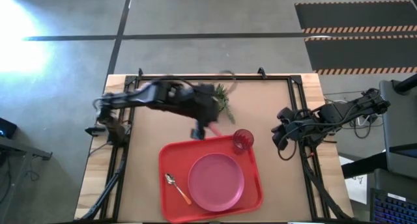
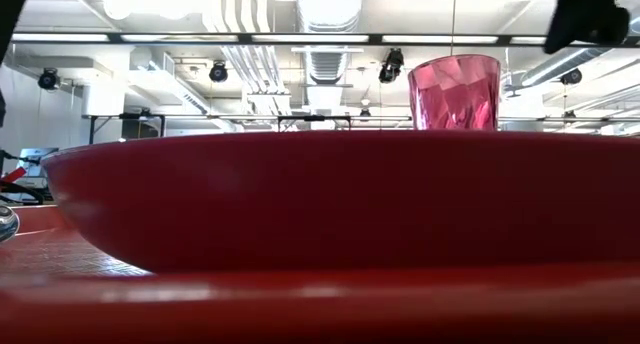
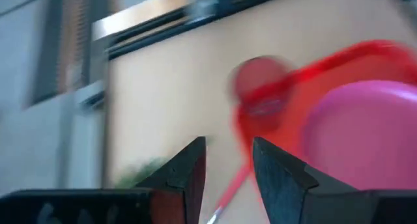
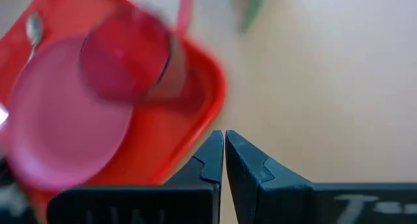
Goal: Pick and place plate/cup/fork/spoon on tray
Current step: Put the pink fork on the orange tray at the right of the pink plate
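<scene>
The red tray [image 1: 171, 155] lies at the table's near middle. On it rest the pink plate [image 1: 216, 180], the orange-handled spoon [image 1: 177, 188] at its left, and the upright red-pink cup [image 1: 242, 140] in its far right corner. The pink-handled fork [image 1: 213, 129] lies on the table just beyond the tray's far rim. My left gripper [image 1: 197, 131] hovers above it, open; the fork [image 3: 233, 185] shows blurred through the gap between the fingers [image 3: 228, 140]. My right gripper [image 4: 224, 152] is shut with nothing in it, at the table's right side [image 1: 283, 142].
A small green plant [image 1: 223, 100] stands by the table's far edge, just beyond my left gripper. Bare brown tabletop [image 1: 273, 113] spreads between the tray and the right arm. Black frame rails run along the table's left, right and far edges.
</scene>
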